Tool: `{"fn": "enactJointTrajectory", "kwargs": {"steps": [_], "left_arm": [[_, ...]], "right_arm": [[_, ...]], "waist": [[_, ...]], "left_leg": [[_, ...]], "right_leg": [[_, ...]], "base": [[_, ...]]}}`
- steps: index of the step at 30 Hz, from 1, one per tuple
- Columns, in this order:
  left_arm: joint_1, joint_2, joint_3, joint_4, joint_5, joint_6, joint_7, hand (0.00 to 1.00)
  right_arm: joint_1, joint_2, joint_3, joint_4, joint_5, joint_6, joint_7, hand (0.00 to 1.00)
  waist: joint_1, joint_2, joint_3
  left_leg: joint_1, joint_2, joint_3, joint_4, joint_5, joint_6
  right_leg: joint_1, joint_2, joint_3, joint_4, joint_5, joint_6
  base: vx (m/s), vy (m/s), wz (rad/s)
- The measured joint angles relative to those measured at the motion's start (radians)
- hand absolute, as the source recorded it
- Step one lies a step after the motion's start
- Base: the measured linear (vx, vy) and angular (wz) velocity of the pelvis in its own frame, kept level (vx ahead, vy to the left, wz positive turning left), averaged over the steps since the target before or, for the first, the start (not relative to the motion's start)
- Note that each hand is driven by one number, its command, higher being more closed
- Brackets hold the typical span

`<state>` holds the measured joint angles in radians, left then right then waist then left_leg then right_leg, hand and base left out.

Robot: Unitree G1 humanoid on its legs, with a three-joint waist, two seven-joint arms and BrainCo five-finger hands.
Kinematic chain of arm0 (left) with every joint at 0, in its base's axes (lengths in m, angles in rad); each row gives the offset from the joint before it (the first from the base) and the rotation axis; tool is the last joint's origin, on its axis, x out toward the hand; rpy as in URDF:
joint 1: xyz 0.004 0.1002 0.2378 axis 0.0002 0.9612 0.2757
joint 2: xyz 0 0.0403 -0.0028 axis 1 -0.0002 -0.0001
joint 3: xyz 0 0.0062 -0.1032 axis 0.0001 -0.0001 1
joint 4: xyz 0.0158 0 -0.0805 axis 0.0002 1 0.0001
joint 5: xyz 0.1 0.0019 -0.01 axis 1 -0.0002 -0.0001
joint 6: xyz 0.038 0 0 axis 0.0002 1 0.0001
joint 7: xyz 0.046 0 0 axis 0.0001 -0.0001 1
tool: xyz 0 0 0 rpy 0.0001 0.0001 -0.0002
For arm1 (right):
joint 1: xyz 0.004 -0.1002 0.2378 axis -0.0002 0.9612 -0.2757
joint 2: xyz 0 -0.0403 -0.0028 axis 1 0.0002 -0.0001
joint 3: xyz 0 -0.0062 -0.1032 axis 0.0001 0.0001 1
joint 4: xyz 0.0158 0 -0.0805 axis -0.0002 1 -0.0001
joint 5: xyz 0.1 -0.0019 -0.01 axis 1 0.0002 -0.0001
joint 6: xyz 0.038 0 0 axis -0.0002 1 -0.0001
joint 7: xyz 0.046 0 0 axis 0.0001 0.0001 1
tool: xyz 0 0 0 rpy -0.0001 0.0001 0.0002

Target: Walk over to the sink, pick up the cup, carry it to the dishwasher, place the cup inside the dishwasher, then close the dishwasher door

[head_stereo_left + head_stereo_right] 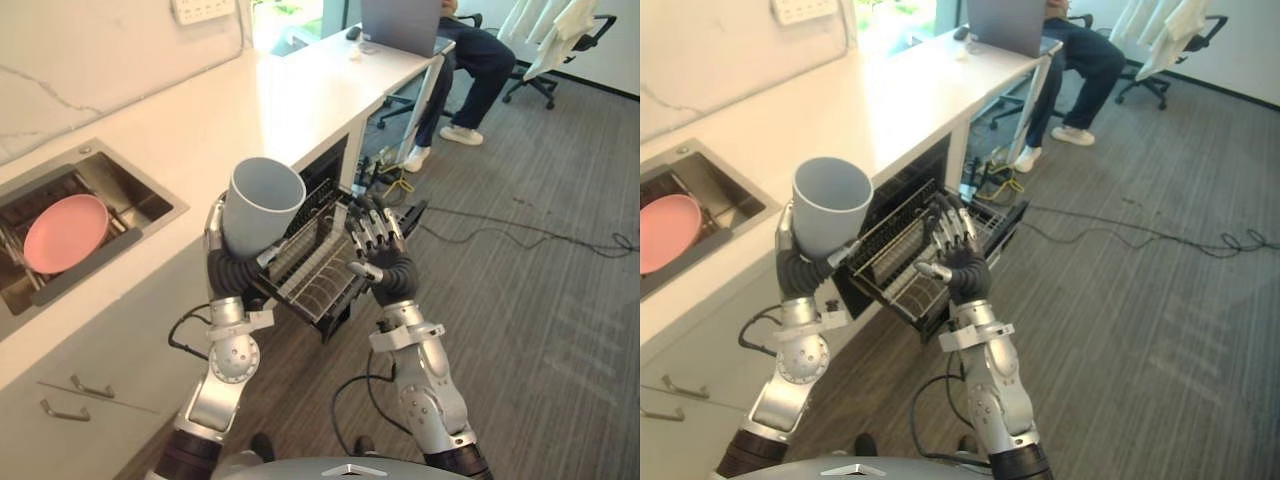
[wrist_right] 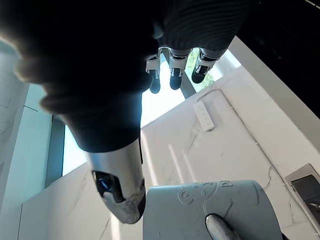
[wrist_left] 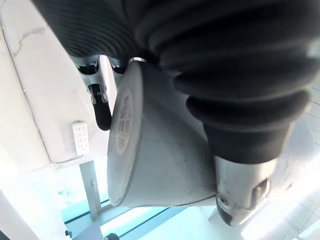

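Grey cup (image 1: 266,203) sits upright, mouth up, in the left robot hand (image 1: 228,262). The fingers and thumb are wrapped round its lower body, so it is grasped, held up off any surface. Right robot hand (image 1: 375,245) is just beside the cup on its right, released, fingers straight and spread, holding nothing. It hovers over the pulled-out wire dishwasher rack (image 1: 312,272). The rack lies below and between both robot hands, sticking out from under the white bench (image 1: 200,120). To the left of the left robot hand, well apart, a steel sink (image 1: 160,198) is set in the bench with a pink plate (image 1: 65,232) inside. Far beyond the right robot hand, a seated person (image 1: 470,60) and a laptop (image 1: 400,25) are at the bench end.
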<state>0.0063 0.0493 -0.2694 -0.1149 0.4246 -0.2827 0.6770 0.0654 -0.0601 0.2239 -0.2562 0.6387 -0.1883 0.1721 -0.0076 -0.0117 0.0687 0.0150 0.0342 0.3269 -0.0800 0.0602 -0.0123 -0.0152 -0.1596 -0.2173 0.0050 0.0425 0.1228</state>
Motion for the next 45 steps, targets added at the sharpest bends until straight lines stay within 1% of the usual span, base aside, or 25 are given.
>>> {"fn": "enactJointTrajectory", "kwargs": {"steps": [2,6,7,13,15,18,21,23,27,30,33,34,39,41,45], "left_arm": [[-0.01,-0.002,0.0,0.025,0.037,0.006,0.034,1.0],[-0.034,-0.014,0.002,0.053,0.09,0.02,0.072,1.0],[-0.034,-0.014,0.001,0.059,0.093,0.024,0.082,1.0],[-0.038,-0.016,-0.019,0.095,0.116,0.033,0.083,1.0],[-0.044,-0.014,-0.026,0.103,0.153,0.033,0.082,1.0],[-0.052,-0.011,-0.067,0.135,0.194,0.033,0.081,1.0],[-0.052,-0.011,-0.111,0.146,0.211,0.033,0.079,1.0],[-0.052,-0.011,-0.127,0.148,0.211,0.033,0.08,1.0],[-0.053,-0.011,-0.138,0.169,0.211,0.033,0.082,1.0],[-0.053,-0.009,-0.145,0.178,0.211,0.033,0.083,1.0],[-0.054,-0.008,-0.17,0.182,0.211,0.033,0.087,1.0],[-0.054,-0.008,-0.172,0.183,0.212,0.033,0.087,1.0],[-0.053,-0.007,-0.174,0.184,0.23,0.033,0.1,1.0],[-0.054,0.004,-0.182,0.195,0.232,0.033,0.104,1.0],[-0.054,0.009,-0.184,0.201,0.231,0.034,0.11,1.0]], "right_arm": [[0.0,-0.001,0.003,-0.001,0.005,0.017,0.0,0.0],[-0.012,-0.002,0.027,-0.001,0.007,0.027,-0.002,0.0],[-0.025,-0.003,0.041,-0.001,0.026,0.037,-0.002,0.0],[-0.047,-0.002,0.075,-0.001,0.043,0.055,-0.001,0.0],[-0.047,-0.002,0.09,-0.001,0.043,0.063,-0.002,0.0],[-0.062,-0.005,0.11,-0.001,0.043,0.064,-0.006,0.0],[-0.079,-0.009,0.122,-0.001,0.044,0.064,-0.009,0.0],[-0.08,-0.009,0.129,0.002,0.045,0.064,-0.013,0.0],[-0.081,-0.01,0.154,0.006,0.046,0.066,-0.052,0.0],[-0.084,-0.01,0.156,0.025,0.064,0.066,-0.054,0.0],[-0.098,-0.011,0.157,0.042,0.065,0.077,-0.079,0.0],[-0.102,-0.011,0.157,0.042,0.065,0.08,-0.085,1.0],[-0.109,-0.017,0.156,0.042,0.061,0.085,-0.1,1.0],[-0.109,-0.031,0.161,0.042,0.061,0.087,-0.119,1.0],[-0.109,-0.031,0.166,0.042,0.058,0.093,-0.13,1.0]], "waist": [[-0.003,-0.003,0.0],[-0.002,-0.004,0.0],[-0.003,-0.004,-0.001],[-0.001,-0.006,-0.002],[-0.001,-0.008,-0.003],[-0.001,-0.014,-0.007],[-0.002,-0.016,-0.01],[-0.001,-0.016,-0.01],[-0.001,-0.017,-0.014],[-0.001,-0.017,-0.014],[-0.001,-0.016,-0.015],[-0.001,-0.016,-0.015],[-0.001,-0.015,-0.02],[-0.002,-0.015,-0.042],[-0.002,-0.012,-0.048]], "left_leg": [[0.001,0.005,0.0,0.001,0.001,-0.002],[0.001,0.002,-0.006,0.001,0.004,-0.002],[0.002,0.0,-0.006,0.001,0.005,-0.001],[0.001,-0.007,-0.019,-0.004,0.009,0.005],[0.001,-0.008,-0.019,-0.005,0.009,0.005],[-0.003,-0.008,-0.02,-0.005,0.011,0.006],[-0.012,-0.008,-0.021,-0.005,0.017,0.007],[-0.013,-0.008,-0.023,-0.004,0.019,0.007],[-0.013,-0.008,-0.024,-0.004,0.022,0.008],[-0.013,-0.008,-0.024,-0.005,0.023,0.008],[-0.014,-0.008,-0.024,-0.005,0.025,0.008],[-0.014,-0.008,-0.024,-0.005,0.025,0.008],[-0.019,-0.008,-0.023,-0.005,0.027,0.008],[-0.031,-0.008,-0.024,-0.005,0.029,0.008],[-0.03,-0.008,-0.025,-0.004,0.032,0.008]], "right_leg": [[0.007,0.006,-0.002,-0.011,0.004,-0.004],[0.016,0.008,-0.01,-0.02,0.007,-0.004],[0.018,0.007,-0.01,-0.021,0.008,-0.003],[0.024,0.002,-0.016,-0.023,0.011,0.0],[0.023,0.001,-0.016,-0.023,0.012,0.0],[0.017,0.001,-0.016,-0.025,0.012,0.0],[0.012,0.001,-0.016,-0.026,0.016,-0.002],[0.012,0.001,-0.017,-0.028,0.017,-0.003],[0.012,0.002,-0.017,-0.028,0.018,-0.003],[0.012,0.002,-0.017,-0.027,0.018,-0.004],[0.009,0.002,-0.016,-0.027,0.019,-0.006],[0.007,0.002,-0.016,-0.027,0.019,-0.007],[0.002,0.002,-0.015,-0.027,0.019,-0.009],[-0.007,0.002,-0.016,-0.026,0.023,-0.006],[-0.006,0.003,-0.016,-0.025,0.025,-0.006]], "base": [[0.01,-0.042,0.0],[0.01,-0.014,0.05],[-0.01,0.011,0.03],[-0.03,0.013,0.06],[-0.04,0.011,0.0],[-0.04,0.005,0.0],[-0.01,0.001,0.0],[0.0,0.001,0.02],[0.0,0.0,0.0],[0.0,0.0,0.0],[0.0,0.0,0.0],[0.0,0.0,0.0],[0.0,0.0,0.0],[0.0,0.0,0.0],[0.0,0.0,0.0]]}}
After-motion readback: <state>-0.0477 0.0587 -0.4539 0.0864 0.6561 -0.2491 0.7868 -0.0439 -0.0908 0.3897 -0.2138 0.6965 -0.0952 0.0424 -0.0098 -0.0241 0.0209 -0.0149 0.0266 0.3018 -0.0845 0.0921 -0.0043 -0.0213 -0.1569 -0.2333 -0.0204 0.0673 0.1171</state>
